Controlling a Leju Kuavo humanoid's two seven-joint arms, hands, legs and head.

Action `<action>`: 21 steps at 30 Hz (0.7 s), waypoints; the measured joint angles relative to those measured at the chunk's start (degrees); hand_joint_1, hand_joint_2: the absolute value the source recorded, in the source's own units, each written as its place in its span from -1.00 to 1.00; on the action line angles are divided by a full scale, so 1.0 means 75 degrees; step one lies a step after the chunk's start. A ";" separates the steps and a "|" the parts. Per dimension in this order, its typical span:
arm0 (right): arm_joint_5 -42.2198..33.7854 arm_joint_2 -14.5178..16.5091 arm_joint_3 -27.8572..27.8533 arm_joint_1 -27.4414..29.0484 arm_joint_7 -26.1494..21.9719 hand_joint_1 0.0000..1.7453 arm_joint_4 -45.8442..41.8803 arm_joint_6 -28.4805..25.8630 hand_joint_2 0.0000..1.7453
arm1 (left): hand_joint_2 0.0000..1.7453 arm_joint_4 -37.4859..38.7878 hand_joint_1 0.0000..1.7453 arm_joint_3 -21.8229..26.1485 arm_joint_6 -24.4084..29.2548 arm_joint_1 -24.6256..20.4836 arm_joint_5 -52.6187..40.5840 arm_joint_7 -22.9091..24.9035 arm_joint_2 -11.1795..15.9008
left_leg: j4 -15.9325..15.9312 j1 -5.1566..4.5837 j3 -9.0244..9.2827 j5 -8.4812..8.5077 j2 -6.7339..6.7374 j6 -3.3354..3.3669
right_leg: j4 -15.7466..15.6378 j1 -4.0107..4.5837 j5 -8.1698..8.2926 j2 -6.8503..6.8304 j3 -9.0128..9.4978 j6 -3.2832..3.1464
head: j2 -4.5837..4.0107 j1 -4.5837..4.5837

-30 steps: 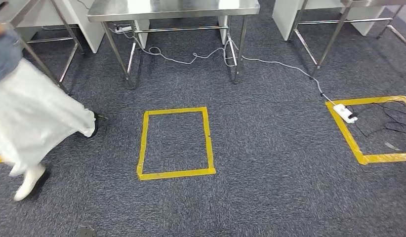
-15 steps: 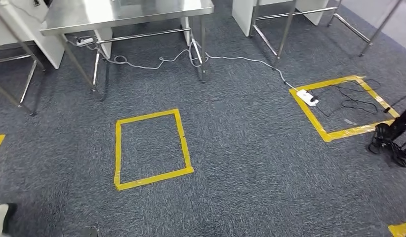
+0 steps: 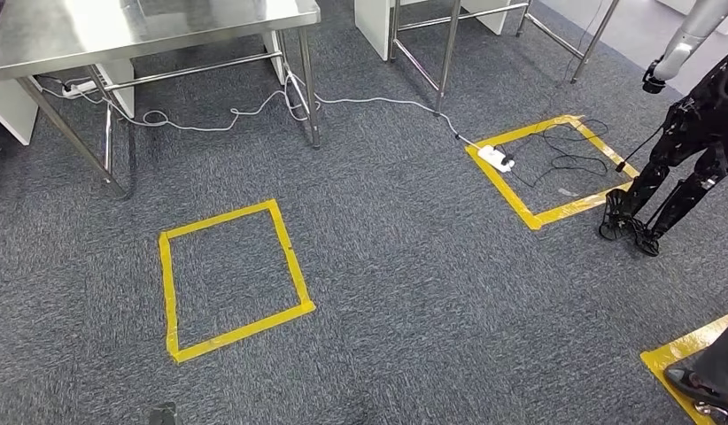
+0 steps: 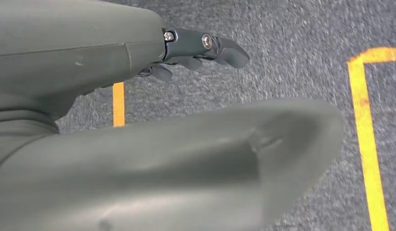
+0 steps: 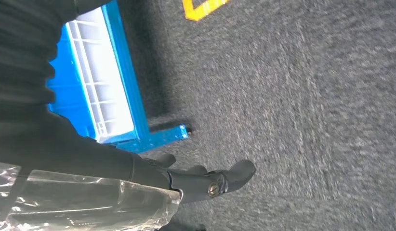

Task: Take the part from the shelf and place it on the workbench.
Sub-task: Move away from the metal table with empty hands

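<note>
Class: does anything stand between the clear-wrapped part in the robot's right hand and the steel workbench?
Nothing visible. Only a yellow tape square lies on the grey carpet before the stainless steel workbench; a white cable trails past its legs.

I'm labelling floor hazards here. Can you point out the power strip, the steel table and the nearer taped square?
power strip [image 3: 494, 158], head view, middle of its white body.
steel table [image 3: 95, 31], head view, bare part of its top.
taped square [image 3: 292, 263], head view, its right-hand strip of yellow tape.
</note>
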 joint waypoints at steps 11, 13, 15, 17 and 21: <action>0.0131 -0.0098 -0.0024 -0.0004 0.0276 -1.00 0.0000 0.0246 -1.00 | -1.00 0.0003 -1.00 0.0058 -0.0003 0.0007 -0.0029 -0.0024 -0.0038 | 0.0005 -0.0162 -0.0114 0.0124 -0.0016 0.0215 | -0.0109 -0.0100 0.0131 -0.0030 -0.0045 0.0206 | 0.0000 0.0003; 0.0127 -0.0103 -0.0034 -0.0003 0.0258 -1.00 0.0000 0.0247 -1.00 | -1.00 0.0003 -1.00 0.0063 -0.0003 0.0009 -0.0029 -0.0037 -0.0039 | 0.0005 -0.0173 -0.0122 0.0132 -0.0016 0.0230 | -0.0122 -0.0111 0.0139 -0.0030 -0.0045 0.0219 | 0.0000 0.0002; 0.0128 -0.0109 -0.0040 -0.0004 0.0244 -1.00 0.0000 0.0246 -1.00 | -1.00 0.0003 -1.00 0.0067 -0.0003 0.0012 -0.0028 -0.0052 -0.0039 | 0.0005 -0.0181 -0.0126 0.0136 -0.0016 0.0237 | -0.0130 -0.0121 0.0145 -0.0030 -0.0044 0.0227 | 0.0000 0.0002; 0.0129 -0.0110 -0.0043 -0.0004 0.0231 -1.00 0.0000 0.0244 -1.00 | -1.00 0.0003 -1.00 0.0071 -0.0003 0.0015 -0.0027 -0.0063 -0.0039 | 0.0005 -0.0185 -0.0129 0.0136 -0.0017 0.0238 | -0.0136 -0.0125 0.0150 -0.0030 -0.0044 0.0235 | 0.0000 0.0002; 0.0127 -0.0112 -0.0062 -0.0005 0.0173 -1.00 0.0000 0.0258 0.50 | -1.00 0.0003 -1.00 0.0089 -0.0003 0.0017 -0.0026 -0.0067 -0.0039 | 0.0006 -0.0190 -0.0132 0.0136 -0.0017 0.0240 | -0.0141 -0.0127 0.0154 -0.0030 -0.0045 0.0240 | 0.0000 0.0002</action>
